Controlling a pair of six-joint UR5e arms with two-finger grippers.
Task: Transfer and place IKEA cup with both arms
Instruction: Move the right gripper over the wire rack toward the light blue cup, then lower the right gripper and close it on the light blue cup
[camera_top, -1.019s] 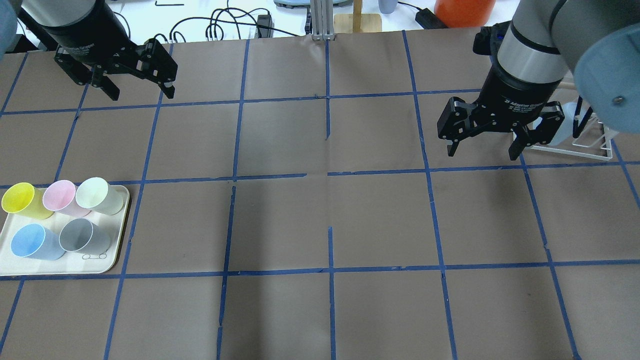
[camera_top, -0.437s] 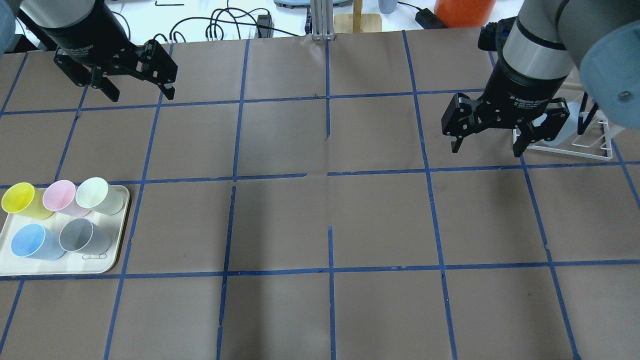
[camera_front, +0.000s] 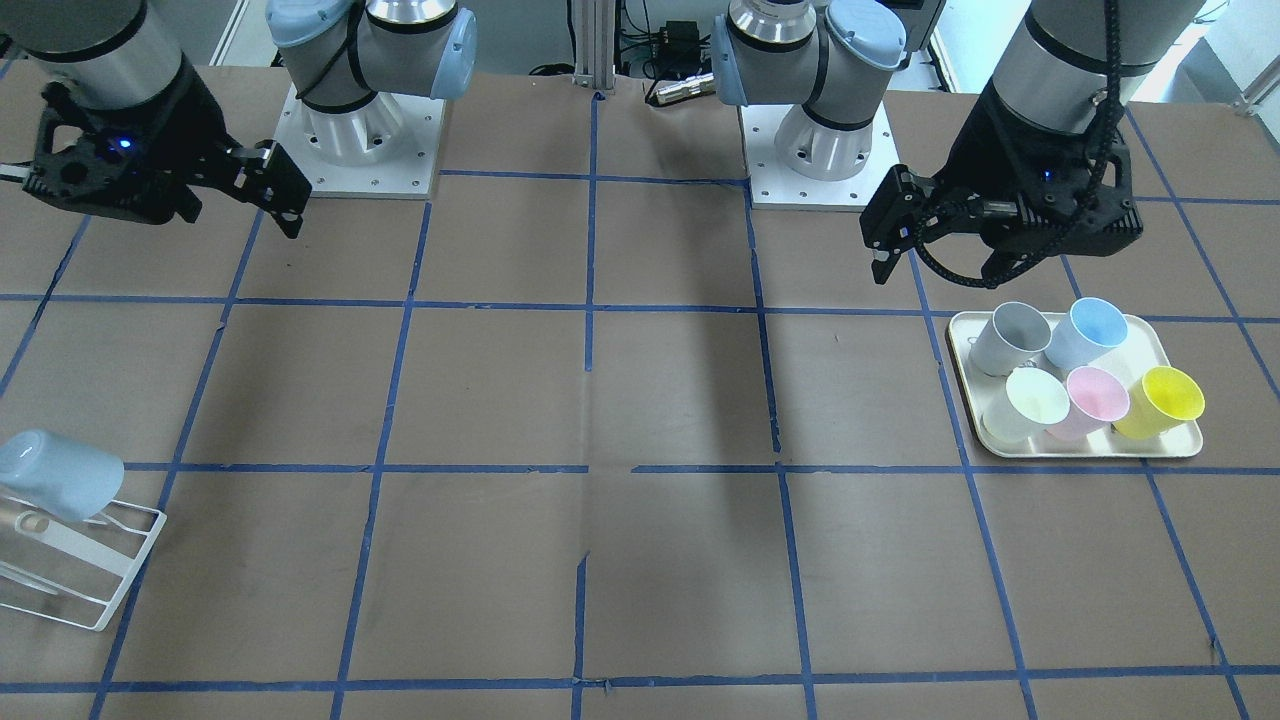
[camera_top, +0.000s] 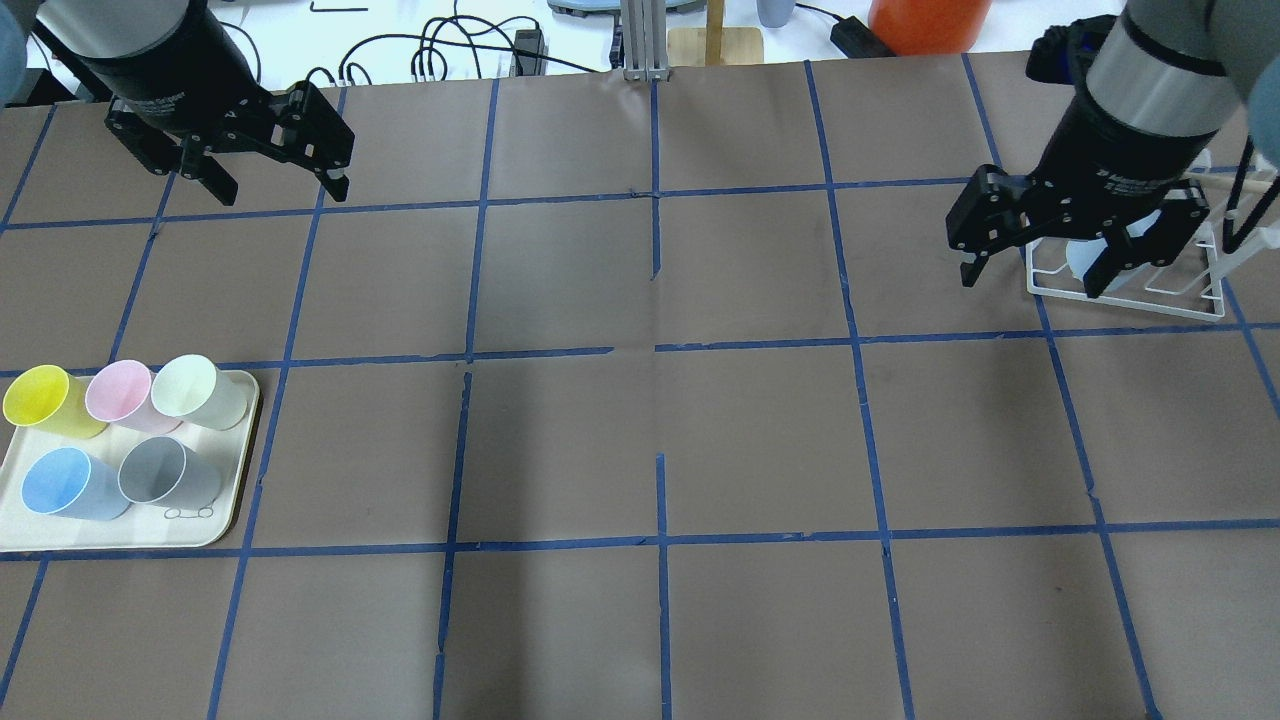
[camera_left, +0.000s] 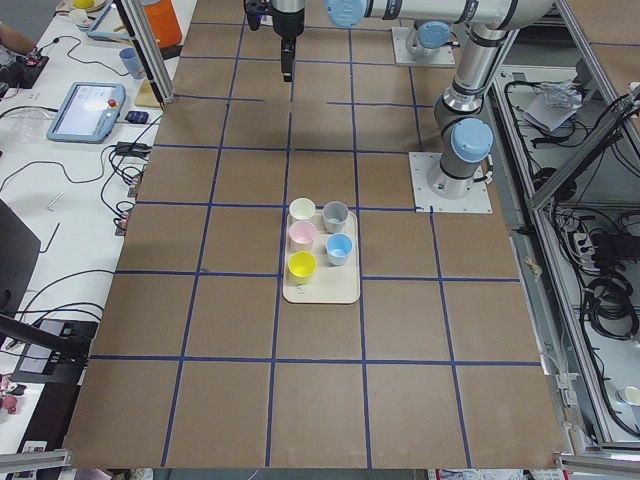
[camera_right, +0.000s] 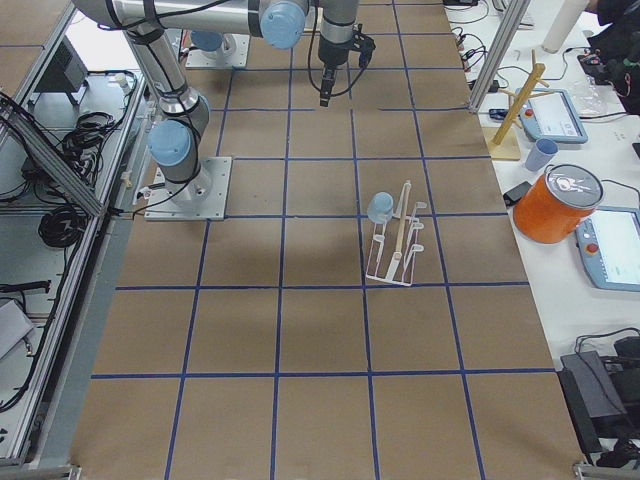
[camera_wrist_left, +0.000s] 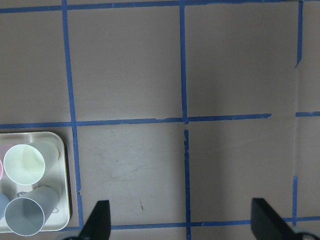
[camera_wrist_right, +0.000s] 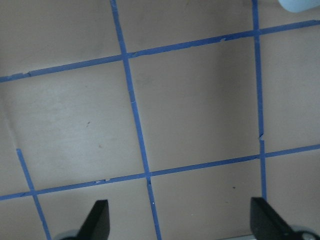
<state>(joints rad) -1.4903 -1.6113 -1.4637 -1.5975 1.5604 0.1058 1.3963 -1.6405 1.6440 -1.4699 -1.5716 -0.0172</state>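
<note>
The pale light-blue IKEA cup (camera_front: 58, 479) sits tipped on a peg of the white wire rack (camera_front: 85, 565) at the table's right end. It also shows in the exterior right view (camera_right: 379, 208) and at the top edge of the right wrist view (camera_wrist_right: 300, 4). My right gripper (camera_top: 1035, 275) is open and empty, hovering high above the table, short of the rack, and hides most of the cup in the overhead view. My left gripper (camera_top: 283, 190) is open and empty at the back left, well behind the tray.
A cream tray (camera_top: 130, 535) at the front left holds a near-twin blue cup (camera_top: 62, 483), a grey (camera_top: 165, 472), a yellow (camera_top: 45, 400), a pink (camera_top: 122, 393) and a pale green cup (camera_top: 198, 390). An orange container (camera_top: 925, 20), a wooden stand (camera_top: 715, 40) and cables lie beyond the far edge.
My right gripper has moved to the right and slightly back, staying high and short of the rack, still open. My left gripper has hardly moved.
</note>
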